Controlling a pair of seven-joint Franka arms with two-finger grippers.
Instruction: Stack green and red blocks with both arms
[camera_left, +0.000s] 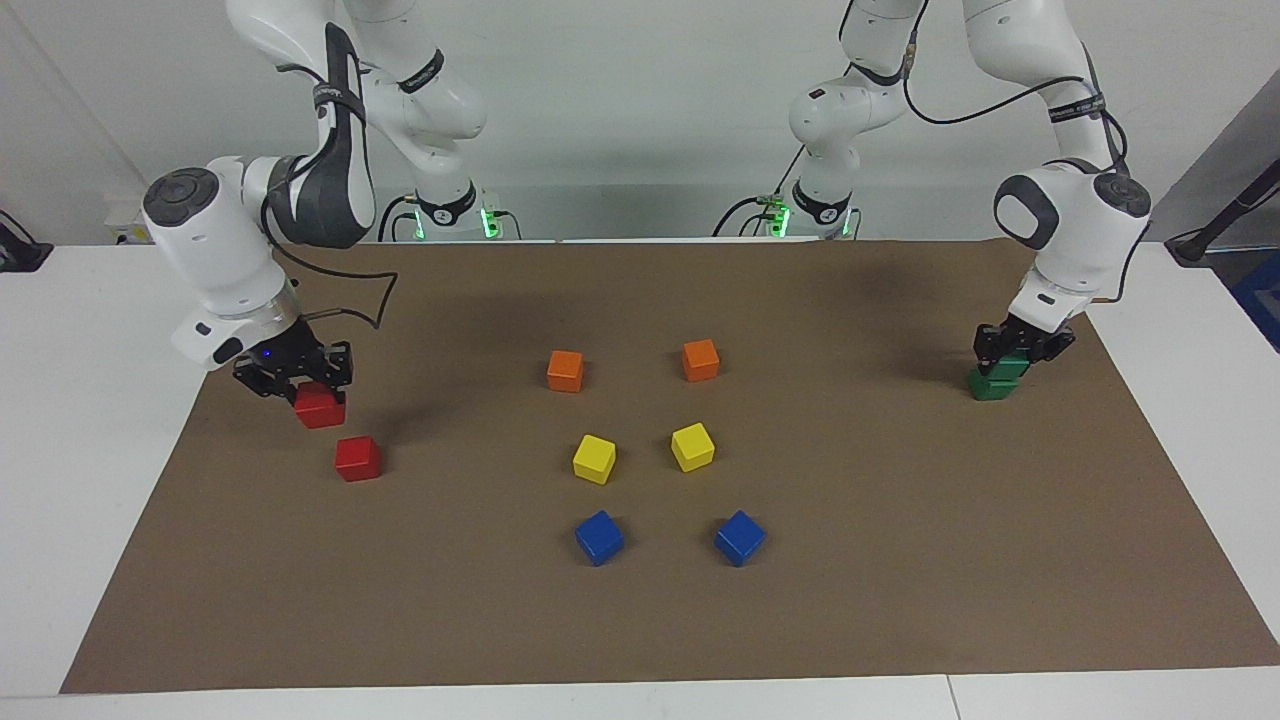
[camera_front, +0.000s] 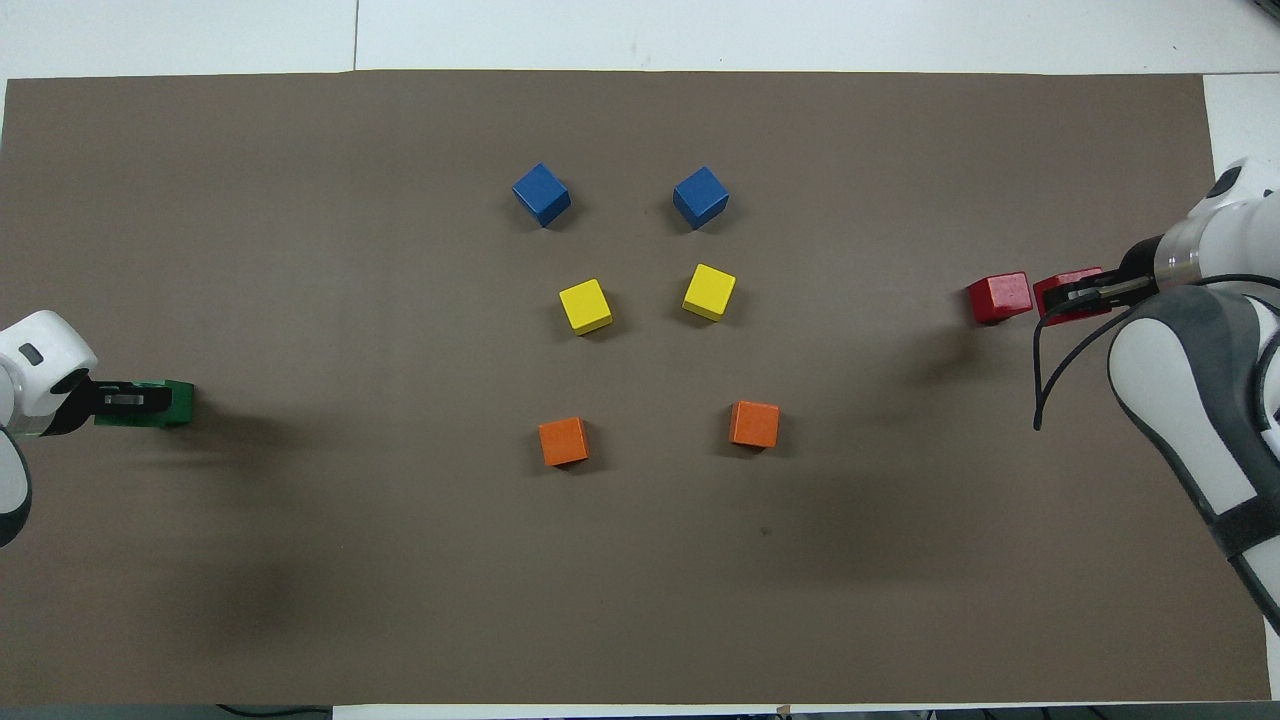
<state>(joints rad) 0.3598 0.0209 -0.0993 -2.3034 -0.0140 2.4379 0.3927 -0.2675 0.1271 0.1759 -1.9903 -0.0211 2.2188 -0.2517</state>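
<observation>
My right gripper (camera_left: 300, 383) is clenched on a red block (camera_left: 320, 407) and carries it in the air, well above the brown mat (camera_left: 900, 600) and just beside the second red block (camera_left: 358, 458), which rests on the mat toward the right arm's end. I hold it raised so that it can clear that block's top. My left gripper (camera_left: 1018, 352) grasps the upper green block (camera_left: 1006, 366) at the left arm's end, seated on the lower green block (camera_left: 992, 387), edges roughly in line. I judge that I grip it to steady the pile before letting go. Being cubes, none has a long axis; the carried red one hangs about level.
</observation>
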